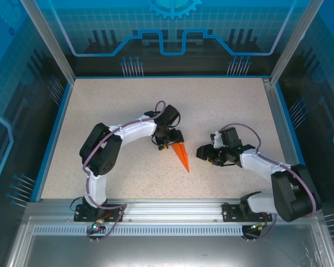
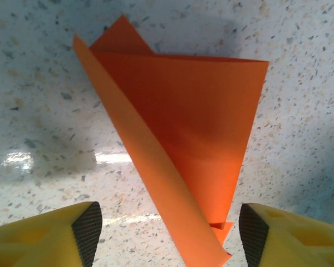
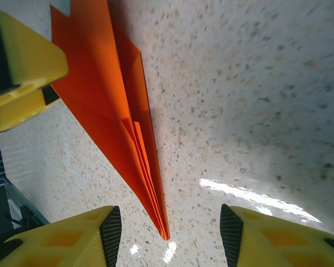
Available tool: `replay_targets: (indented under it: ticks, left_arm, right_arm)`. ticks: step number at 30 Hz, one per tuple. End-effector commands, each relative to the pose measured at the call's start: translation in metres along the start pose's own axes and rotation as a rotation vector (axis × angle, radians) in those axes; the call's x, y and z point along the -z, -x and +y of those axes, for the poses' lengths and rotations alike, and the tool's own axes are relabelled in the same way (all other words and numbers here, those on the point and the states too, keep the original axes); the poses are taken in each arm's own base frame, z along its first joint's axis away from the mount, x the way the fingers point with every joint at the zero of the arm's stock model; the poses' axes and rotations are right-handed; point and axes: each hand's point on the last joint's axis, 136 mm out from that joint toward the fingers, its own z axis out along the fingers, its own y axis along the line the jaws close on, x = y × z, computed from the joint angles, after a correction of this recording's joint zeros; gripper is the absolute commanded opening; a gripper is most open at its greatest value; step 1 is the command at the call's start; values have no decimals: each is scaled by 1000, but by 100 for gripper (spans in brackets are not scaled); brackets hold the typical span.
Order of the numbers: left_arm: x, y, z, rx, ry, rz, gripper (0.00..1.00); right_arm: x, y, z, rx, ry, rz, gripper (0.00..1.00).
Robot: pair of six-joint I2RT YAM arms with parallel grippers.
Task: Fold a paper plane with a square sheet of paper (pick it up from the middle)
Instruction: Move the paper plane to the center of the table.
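The small bright orange folded paper plane (image 1: 182, 157) is lying mid-scene on the speckled bench (image 1: 111, 100), between the released left tool (image 1: 170, 143) and released right tool (image 1: 205, 153), neither grasping anything. Its layers are gaping, so a careless pinch risks creasing a wing or skidding it.

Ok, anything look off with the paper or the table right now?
Only slightly: the small bright orange folded paper plane on the speckled table is not pressed flat. Its folded layers fan apart toward the tail, and one long flap stands raised. No tears visible.
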Motion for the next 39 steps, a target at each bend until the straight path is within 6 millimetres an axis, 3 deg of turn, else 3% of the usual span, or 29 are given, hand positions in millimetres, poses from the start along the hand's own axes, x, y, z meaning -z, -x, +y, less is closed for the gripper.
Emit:
replay_targets:
  ticks: [1,6,21,29,37,39]
  left_arm:
    - [9,-6,13,26,39,4,63]
    - [14,-11,30,32,51,-10,54]
    - [17,-11,38,11,54,-25,45]
    - [17,-11,40,14,50,-28,44]
    - [18,-12,39,13,39,-30,44]
    - [20,-12,39,13,32,-35,43]
  right_arm:
    - [-8,7,19,59,26,13,54]
    - [-22,12,26,92,6,33,55]
    - [-65,8,44,176,3,166,55]
    - [-68,2,52,225,2,184,48]
    - [-78,-7,37,248,-102,222,38]
    - [-80,-1,47,267,-95,209,38]
